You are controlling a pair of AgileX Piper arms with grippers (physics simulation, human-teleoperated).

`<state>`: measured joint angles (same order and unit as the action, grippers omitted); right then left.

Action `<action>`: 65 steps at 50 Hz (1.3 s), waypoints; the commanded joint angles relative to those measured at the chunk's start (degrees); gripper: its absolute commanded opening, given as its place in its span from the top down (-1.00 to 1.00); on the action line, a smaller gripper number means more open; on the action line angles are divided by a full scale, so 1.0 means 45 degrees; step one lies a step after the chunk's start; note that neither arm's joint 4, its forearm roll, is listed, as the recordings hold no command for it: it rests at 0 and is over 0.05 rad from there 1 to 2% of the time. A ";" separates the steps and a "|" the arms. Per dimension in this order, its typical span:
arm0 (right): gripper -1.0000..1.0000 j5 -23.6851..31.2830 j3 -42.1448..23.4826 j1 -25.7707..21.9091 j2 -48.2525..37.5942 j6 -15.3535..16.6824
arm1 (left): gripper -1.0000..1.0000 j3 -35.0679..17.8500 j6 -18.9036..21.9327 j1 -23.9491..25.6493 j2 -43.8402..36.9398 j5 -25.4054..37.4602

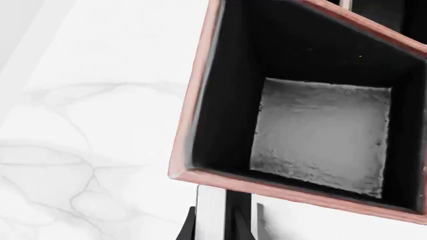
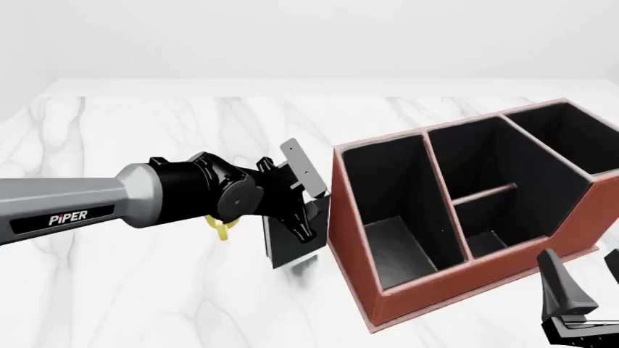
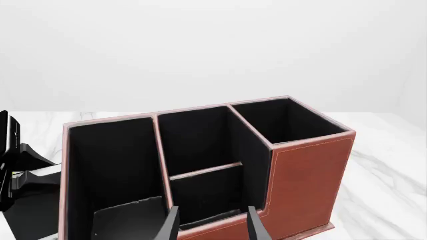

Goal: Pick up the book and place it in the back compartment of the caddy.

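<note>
The black book (image 2: 286, 245) with white page edges hangs upright in my left gripper (image 2: 298, 217), which is shut on it just left of the caddy's (image 2: 353, 239) left wall, low near the table. The caddy is reddish-brown with a black interior and several compartments; the back one (image 2: 570, 134) lies far right. In the left wrist view the book's page edge (image 1: 210, 210) shows between the fingers, at the rim of a caddy (image 1: 193, 100) compartment. My right gripper (image 3: 213, 227) is open and empty in front of the caddy (image 3: 307, 185); it also shows in the front view (image 2: 580, 308).
A yellow mug (image 2: 223, 230) peeks out from behind the left arm, mostly hidden. The white marble table (image 2: 145, 145) stretches to the left and behind the caddy. The left gripper with the book (image 3: 30, 210) shows at the edge of the right wrist view.
</note>
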<state>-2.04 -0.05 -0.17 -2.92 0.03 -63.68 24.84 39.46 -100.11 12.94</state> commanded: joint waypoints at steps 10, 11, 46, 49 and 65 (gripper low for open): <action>-1.00 0.0136 0.0002 0.0021 0.0156 0.0017 | 1.00 0.0001 -0.0224 -0.0197 0.1427 0.2216; -1.00 0.0132 0.0002 0.0019 0.0152 0.0018 | 1.00 -0.0055 -0.0270 -0.0169 0.1518 0.2390; -1.00 0.0103 -0.0005 0.0013 0.0109 -0.0005 | 1.00 -1.5498 0.1877 0.2889 0.0915 0.9847; -1.00 0.0112 -0.0006 -0.0013 0.0128 -0.0008 | 1.00 -1.6498 0.1892 0.3115 0.0444 1.0245; -1.00 0.0360 -0.0025 -0.0079 0.0423 -0.0002 | 1.00 -1.5913 0.1399 0.3932 0.0438 0.8674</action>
<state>-0.88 -0.12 -0.41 -1.57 -0.04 -135.05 31.18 53.20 -98.15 56.99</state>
